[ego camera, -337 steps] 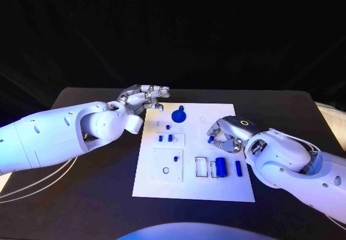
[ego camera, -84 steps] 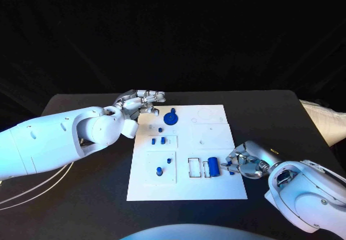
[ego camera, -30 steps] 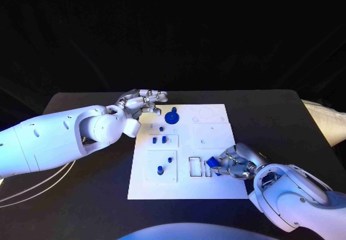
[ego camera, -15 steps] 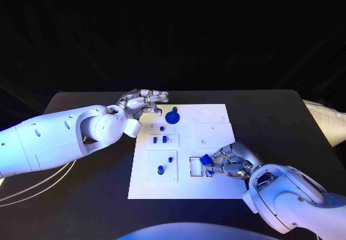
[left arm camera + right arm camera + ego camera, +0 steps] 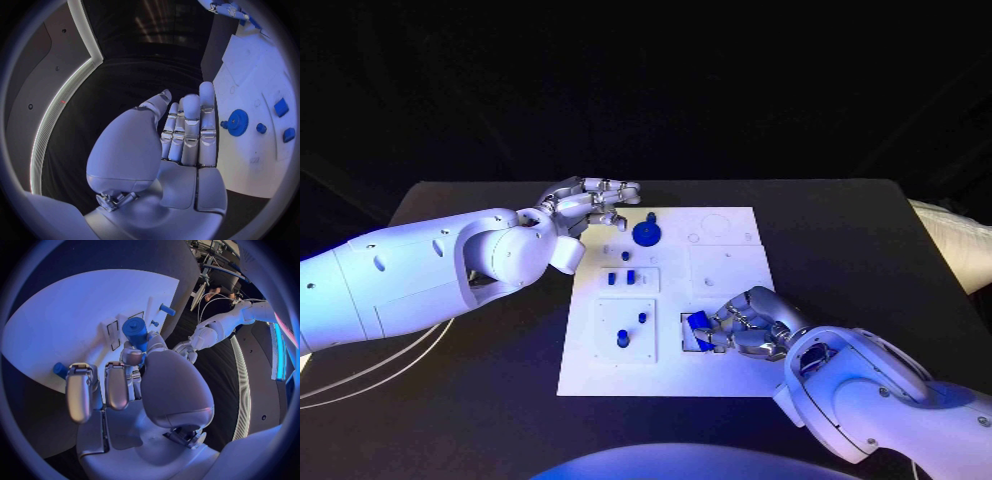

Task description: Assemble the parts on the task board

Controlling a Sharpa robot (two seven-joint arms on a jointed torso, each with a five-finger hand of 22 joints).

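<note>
The white task board [image 5: 727, 268] lies in the middle of the black table. My right hand [image 5: 747, 327] hangs over the board's near right part and pinches a blue cylinder [image 5: 697, 323] between thumb and finger. In the right wrist view the cylinder [image 5: 135, 332] stands tilted above the rectangular slots [image 5: 113, 335]. A small blue part [image 5: 59, 369] lies beside the fingers. A blue gear [image 5: 648, 232] sits near the board's far left, with small blue pieces [image 5: 629, 277] and pegs [image 5: 622, 340] below it. My left hand [image 5: 596, 199] hovers at the board's far left corner, fingers straight and holding nothing [image 5: 183, 135].
Black table [image 5: 877, 250] surrounds the board on all sides. My bulky left forearm [image 5: 430, 275] lies over the table's left side. A pale object [image 5: 956, 245] sits past the table's right edge.
My right hand has taken hold of the blue cylinder at the board's near right and carried it leftward over the rectangular slots. The left hand has stayed in place.
</note>
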